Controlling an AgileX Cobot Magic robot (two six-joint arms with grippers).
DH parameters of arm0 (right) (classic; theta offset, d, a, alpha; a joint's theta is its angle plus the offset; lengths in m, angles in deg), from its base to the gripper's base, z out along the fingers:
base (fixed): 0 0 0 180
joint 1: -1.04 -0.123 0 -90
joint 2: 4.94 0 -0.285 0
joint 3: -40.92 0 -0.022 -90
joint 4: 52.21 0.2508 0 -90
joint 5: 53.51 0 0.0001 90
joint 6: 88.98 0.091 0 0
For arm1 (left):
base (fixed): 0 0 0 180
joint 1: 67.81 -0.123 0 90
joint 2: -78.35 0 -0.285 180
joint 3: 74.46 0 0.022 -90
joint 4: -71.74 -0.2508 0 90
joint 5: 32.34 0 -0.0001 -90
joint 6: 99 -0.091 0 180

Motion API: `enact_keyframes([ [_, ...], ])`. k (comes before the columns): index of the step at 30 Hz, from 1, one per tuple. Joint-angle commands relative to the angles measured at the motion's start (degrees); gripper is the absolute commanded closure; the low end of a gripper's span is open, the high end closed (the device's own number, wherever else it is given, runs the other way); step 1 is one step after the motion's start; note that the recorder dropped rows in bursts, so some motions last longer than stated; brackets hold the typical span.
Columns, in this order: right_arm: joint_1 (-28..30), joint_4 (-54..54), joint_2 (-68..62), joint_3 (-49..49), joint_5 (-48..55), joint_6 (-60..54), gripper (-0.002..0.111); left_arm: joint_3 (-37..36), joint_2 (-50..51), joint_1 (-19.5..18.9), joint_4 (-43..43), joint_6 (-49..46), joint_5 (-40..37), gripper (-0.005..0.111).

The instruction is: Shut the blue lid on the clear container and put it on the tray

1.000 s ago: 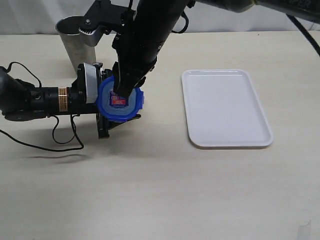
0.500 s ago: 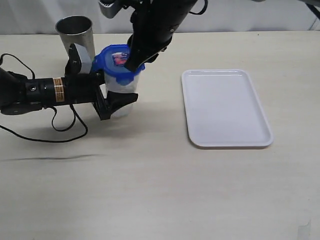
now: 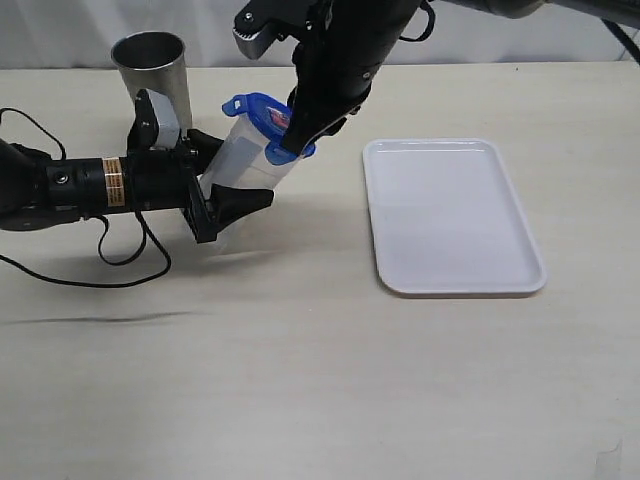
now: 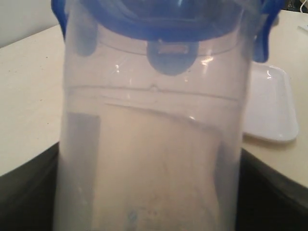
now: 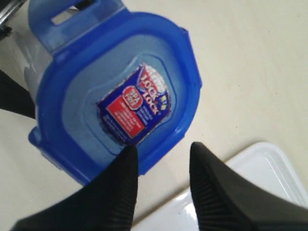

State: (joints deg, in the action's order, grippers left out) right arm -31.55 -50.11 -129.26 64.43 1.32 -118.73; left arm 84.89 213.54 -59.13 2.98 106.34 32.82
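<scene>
The clear container leans toward the tray, off the table, with my left gripper shut on its lower body. The blue lid sits on its mouth, with at least one flap sticking out. In the left wrist view the container fills the frame under the lid, with black fingers on both sides. My right gripper comes down from above onto the lid's tray-side edge. In the right wrist view it stands open, one fingertip over the lid by the label, the other off its rim.
A dull steel cup stands at the back left, just behind the left arm. The left arm's cable loops over the table in front of it. The white tray's corner shows in the wrist views.
The left gripper has turned the container from lid-toward-camera to upright, and now it tips toward the tray. The right gripper followed the lid up and rightward.
</scene>
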Motion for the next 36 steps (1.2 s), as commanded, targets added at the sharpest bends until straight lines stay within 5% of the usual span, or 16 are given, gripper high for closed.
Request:
enact_keyframes([
  [1,-0.89,10.22,0.86,-0.78,-0.99,-5.62,0.073,0.27,-1.2,0.35,1.95,-1.77,4.81,0.107],
  [10,-0.89,14.59,3.67,-0.78,-2.16,-5.59,0.073,0.27,-1.2,0.35,2.98,-2.96,4.81,0.107],
  [18,-0.89,5.44,5.38,4.56,-3.27,20.25,0.061,0.27,-1.2,0.35,3.41,-3.06,4.81,0.107],
  [26,-1.14,11.98,5.38,12.49,5.69,21.71,0.062,0.27,-1.2,0.35,3.41,-2.8,4.81,0.107],
  [36,-5.59,0.78,0.8,12.49,9.83,26.29,0.068,0.27,-1.08,2.04,2.88,-4.32,4.81,0.107],
])
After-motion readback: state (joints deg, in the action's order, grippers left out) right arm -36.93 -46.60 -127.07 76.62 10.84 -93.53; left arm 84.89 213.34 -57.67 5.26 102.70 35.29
